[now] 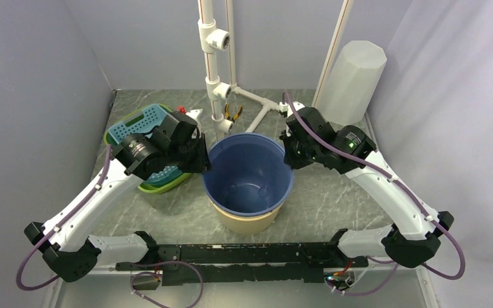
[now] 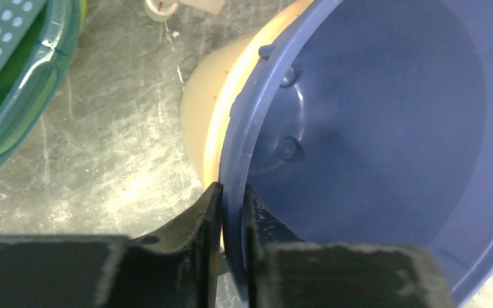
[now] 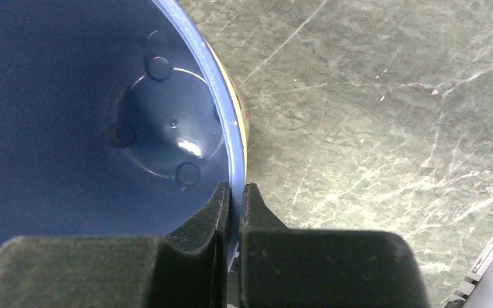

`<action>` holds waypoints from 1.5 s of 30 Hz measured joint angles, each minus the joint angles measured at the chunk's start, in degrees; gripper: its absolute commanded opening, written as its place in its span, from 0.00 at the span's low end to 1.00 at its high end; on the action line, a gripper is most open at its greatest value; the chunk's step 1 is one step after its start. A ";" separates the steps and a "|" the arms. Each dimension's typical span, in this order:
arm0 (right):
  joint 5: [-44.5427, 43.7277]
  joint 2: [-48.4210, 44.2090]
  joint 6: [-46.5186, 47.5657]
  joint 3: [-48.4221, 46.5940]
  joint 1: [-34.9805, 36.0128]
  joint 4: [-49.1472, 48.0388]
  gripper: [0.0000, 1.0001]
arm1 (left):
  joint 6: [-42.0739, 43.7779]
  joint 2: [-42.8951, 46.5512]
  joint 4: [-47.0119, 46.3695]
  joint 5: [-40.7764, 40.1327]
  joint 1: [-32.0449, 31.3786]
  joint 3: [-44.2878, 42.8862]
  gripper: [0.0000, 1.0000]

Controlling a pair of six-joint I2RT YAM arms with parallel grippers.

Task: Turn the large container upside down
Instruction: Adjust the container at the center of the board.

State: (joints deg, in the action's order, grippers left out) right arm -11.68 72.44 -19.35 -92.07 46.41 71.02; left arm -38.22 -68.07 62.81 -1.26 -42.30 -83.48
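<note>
The large blue container [image 1: 249,170] stands at the middle of the table [image 1: 334,199], nested inside a beige pot [image 1: 247,221] whose wall shows below and to the left of the blue rim. Its mouth faces straight up and its base is down, so its long axis runs vertical. 4 round dimples show on its floor.

The left gripper [image 1: 200,157] is pinched on the left side of the blue rim, 1 finger inside the wall and 1 outside. The right gripper [image 1: 289,154] is pinched on the opposite, right side of the rim in the same way, with the thin blue wall between its 2 fingers.

On the left, a green basket [image 1: 112,136] with a perforated blue tray [image 1: 142,120] in it lies under the left wrist, just beside the beige pot but apart from it. Behind the container, a white pipe frame [image 1: 215,83] rises close to the far rim, and yellow-handled pliers [image 1: 233,112] lie at its foot. A tall white faceted bin [image 1: 350,80] stands in the far right corner, well apart. Bare marble-patterned table lies to the right and toward the near edge. Grey walls close in the left, right and far sides.
</note>
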 measured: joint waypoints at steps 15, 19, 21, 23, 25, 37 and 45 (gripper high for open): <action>0.46 -3.04 0.31 -1.88 -4.39 2.95 0.00 | 6.32 -2.14 -1.81 14.43 0.11 -3.98 0.47; 1.97 -3.37 0.52 -1.95 -7.19 3.21 0.00 | 7.56 -4.09 -1.70 14.99 -0.35 -4.37 0.53; 3.15 -3.61 0.57 -1.97 -9.46 3.26 0.00 | 7.74 -4.70 -1.64 15.43 -0.90 -4.39 0.45; 4.92 -4.20 0.79 -1.97 -12.48 3.08 0.00 | 7.85 -5.62 -0.74 15.30 -1.66 -5.14 0.38; 5.66 -4.94 1.01 -1.97 -14.36 3.06 0.00 | 8.31 -6.60 0.00 14.69 -2.56 -6.47 0.33; 5.14 -6.10 1.53 -2.08 -18.86 3.08 0.00 | 8.57 -8.48 -1.79 17.27 -3.82 -10.67 0.21; 5.95 -6.12 0.68 -2.05 -28.46 2.78 0.00 | 8.11 -5.40 -6.84 16.74 -4.04 -10.14 0.58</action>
State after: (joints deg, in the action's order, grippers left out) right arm -5.74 66.32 -18.68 -94.13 17.96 73.80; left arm -30.11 -73.47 55.96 15.49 -46.35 -93.62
